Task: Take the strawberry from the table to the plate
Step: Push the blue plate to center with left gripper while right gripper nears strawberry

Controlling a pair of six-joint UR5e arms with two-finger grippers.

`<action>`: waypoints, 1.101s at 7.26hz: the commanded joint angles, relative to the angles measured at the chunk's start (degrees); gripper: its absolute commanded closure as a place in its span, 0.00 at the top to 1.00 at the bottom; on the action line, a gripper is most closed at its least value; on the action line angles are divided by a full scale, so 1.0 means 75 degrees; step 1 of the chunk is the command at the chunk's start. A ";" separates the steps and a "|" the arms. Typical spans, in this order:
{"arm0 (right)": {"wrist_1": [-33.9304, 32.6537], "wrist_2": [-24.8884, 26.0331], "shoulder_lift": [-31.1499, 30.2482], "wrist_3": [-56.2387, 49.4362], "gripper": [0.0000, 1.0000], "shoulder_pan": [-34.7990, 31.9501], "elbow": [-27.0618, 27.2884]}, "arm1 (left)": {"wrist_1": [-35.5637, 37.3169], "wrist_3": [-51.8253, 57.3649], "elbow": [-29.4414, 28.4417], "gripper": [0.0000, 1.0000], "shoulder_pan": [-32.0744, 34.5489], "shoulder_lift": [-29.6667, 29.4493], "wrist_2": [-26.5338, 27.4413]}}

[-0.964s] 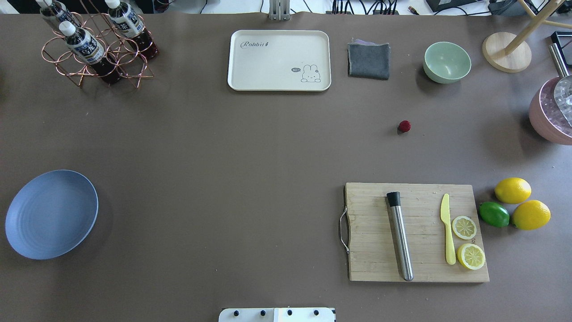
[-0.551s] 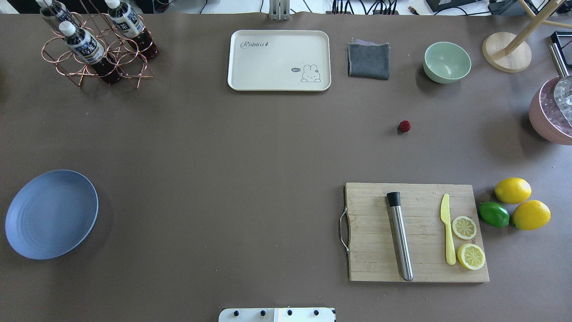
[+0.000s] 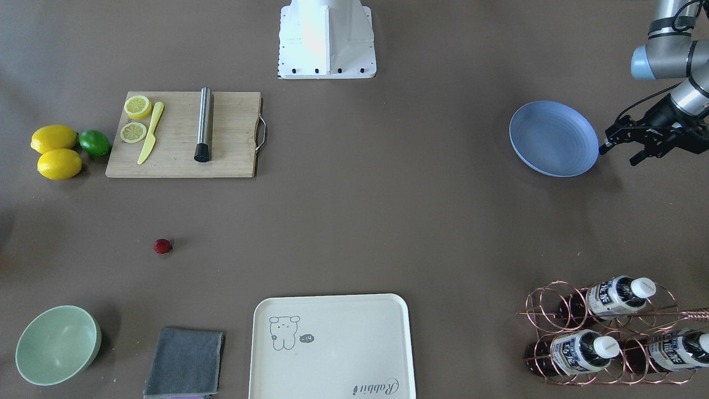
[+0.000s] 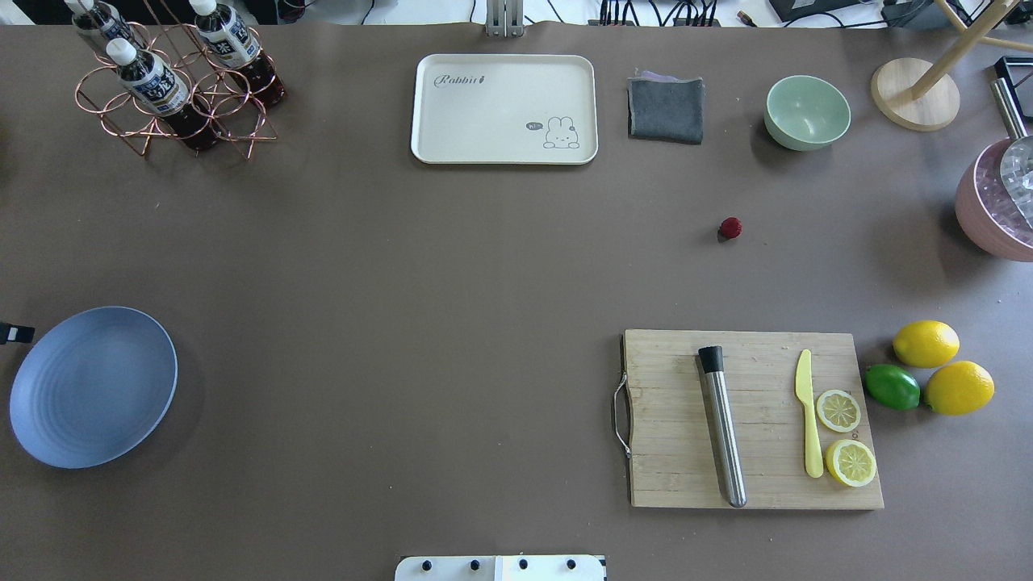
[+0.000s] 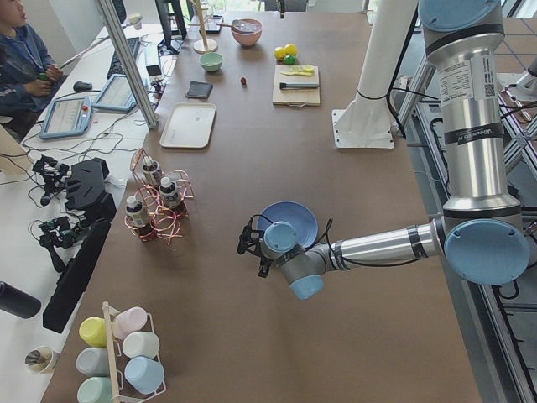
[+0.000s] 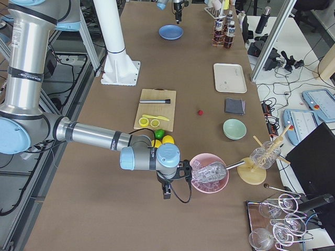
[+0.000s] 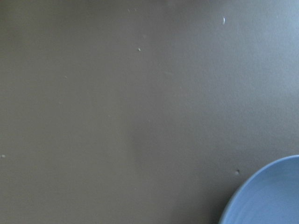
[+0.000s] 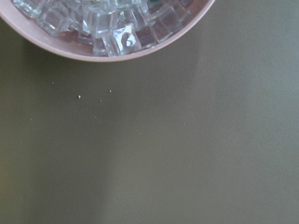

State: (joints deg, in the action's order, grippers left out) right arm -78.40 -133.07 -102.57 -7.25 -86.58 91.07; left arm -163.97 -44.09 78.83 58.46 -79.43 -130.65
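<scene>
The strawberry (image 4: 730, 227) (image 3: 162, 246), tiny and dark red, lies alone on the brown table (image 4: 403, 282), right of centre in the overhead view. The light blue plate (image 4: 93, 387) (image 3: 554, 138) rests empty at the far left. Just outside the plate's rim hovers my left gripper (image 3: 617, 155), open and holding nothing; only its black tip (image 4: 12, 332) shows overhead. A corner of the plate (image 7: 271, 196) shows in the left wrist view. My right gripper (image 6: 166, 191) hangs low beside a pink bowl of ice, far from the strawberry (image 6: 199, 111); it is open and empty.
A wooden cutting board (image 4: 754, 420) carries a steel muddler, a yellow knife and two lemon slices, with two lemons and a lime (image 4: 892, 386) beside it. At the back stand a cream tray (image 4: 504, 109), grey cloth (image 4: 666, 109), green bowl (image 4: 807, 111) and bottle rack (image 4: 173, 81). A pink ice bowl (image 4: 997, 202) sits far right.
The black tip of my left gripper has come into the overhead view at the left edge beside the plate. The strawberry and plate have not moved.
</scene>
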 commanded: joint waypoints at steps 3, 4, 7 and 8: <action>0.0000 -0.0012 -0.0012 -0.0007 1.00 0.0001 0.0009 | -0.0649 -0.0601 -0.0117 0.16 -0.0622 -0.0003 0.0159; -0.0011 -0.0267 0.0011 0.0040 1.00 0.0012 0.0125 | -0.0649 -0.0613 -0.0105 0.00 -0.0646 -0.0003 0.0135; -0.0001 -0.0808 0.0304 0.0785 1.00 0.0782 0.0489 | -0.0498 -0.1755 0.0465 0.00 -0.0635 -0.0213 0.0007; 0.0000 -0.0820 0.0432 0.1324 1.00 0.0913 0.0664 | -0.0357 -0.2632 0.0620 0.00 -0.0635 -0.0701 -0.0365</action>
State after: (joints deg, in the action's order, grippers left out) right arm -78.54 -138.84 -100.35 -1.72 -81.57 94.83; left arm -167.73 -57.11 81.61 53.66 -81.70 -131.05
